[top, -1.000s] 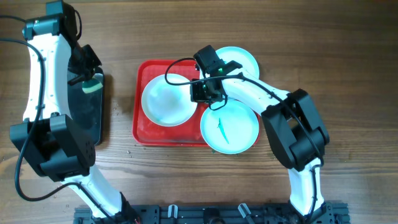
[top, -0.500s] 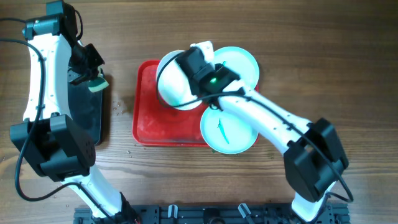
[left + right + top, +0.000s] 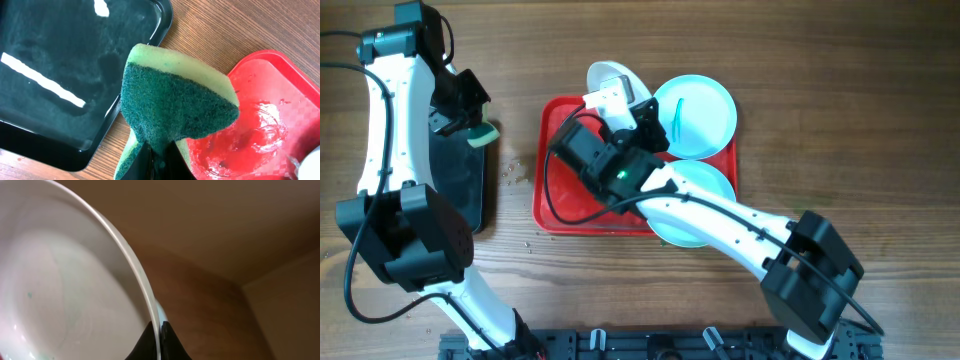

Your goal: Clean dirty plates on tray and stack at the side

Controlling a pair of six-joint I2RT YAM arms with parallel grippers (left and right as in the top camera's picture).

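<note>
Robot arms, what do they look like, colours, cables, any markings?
The left arm and right arm have white rounded links joined by bulky black joint housings. A thin black cable loops beside the right wrist, where a small green light glows. Gripper fingers are black. No markings are legible.

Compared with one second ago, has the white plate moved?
Yes: the white plate rose off the red tray, now tilted above its far edge.

The table (image 3: pixel 840 60) is matt, grained wood. The tray (image 3: pixel 270 80) is glossy red plastic, smeared wet. Left of it, the black tray (image 3: pixel 55 45) shines mirror-smooth. The sponge (image 3: pixel 170 105) pairs rough dark-green scouring fibre with soft pale foam. The white plate (image 3: pixel 60 290) looks smooth and glossy.
</note>
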